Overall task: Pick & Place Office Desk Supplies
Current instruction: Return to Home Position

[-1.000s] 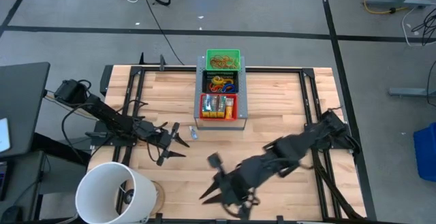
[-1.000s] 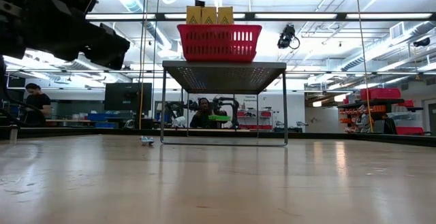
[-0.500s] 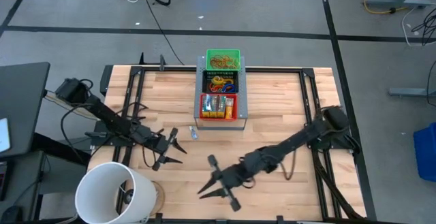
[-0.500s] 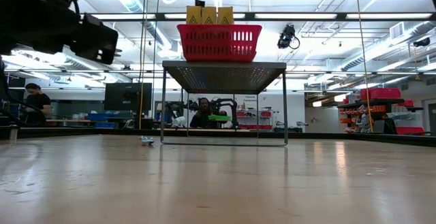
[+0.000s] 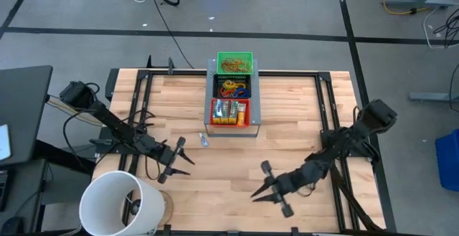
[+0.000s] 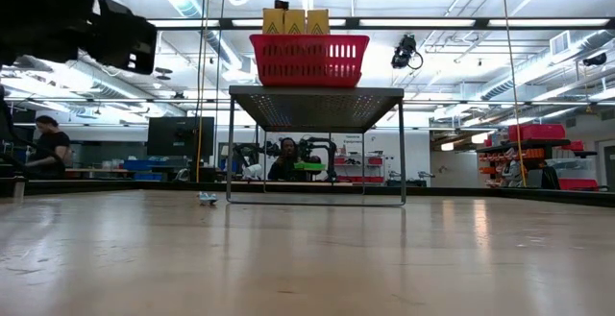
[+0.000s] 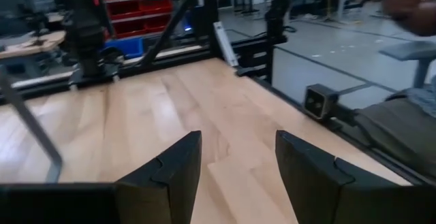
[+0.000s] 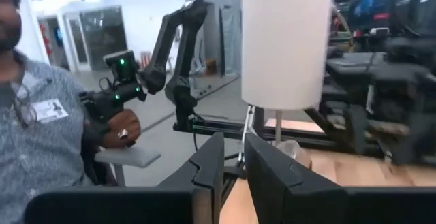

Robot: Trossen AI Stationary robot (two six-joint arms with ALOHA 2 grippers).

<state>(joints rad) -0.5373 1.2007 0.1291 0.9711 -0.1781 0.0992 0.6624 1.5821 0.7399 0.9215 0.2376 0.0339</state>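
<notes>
The supplies sit in stacked bins at the table's far centre. A green bin (image 5: 235,62) holds rubber bands. A middle bin (image 5: 235,89) holds orange and blue bands. A red bin (image 5: 229,112) holds yellow and green packets. In the low view the red bin (image 6: 309,59) rests on a grey metal stand (image 6: 315,105). One small item (image 5: 204,140) lies loose on the table before the stand. My left gripper (image 5: 172,162) (image 7: 235,139) hovers open left of centre, holding nothing. My right gripper (image 5: 269,191) (image 8: 234,137) hovers near the table's near edge, its fingers a narrow gap apart and holding nothing.
A big white bucket (image 5: 118,204) stands at the near left corner, close to my left gripper, and shows ahead of my right gripper (image 8: 286,40). A person (image 8: 41,122) sits beyond the table's near edge. Bare wood lies across the table's middle (image 5: 237,157).
My right arm has drawn back toward the table's right edge, carrying its gripper from near centre to right of centre. My left gripper has drifted slightly toward the near edge. The bins and the loose item have stayed put.
</notes>
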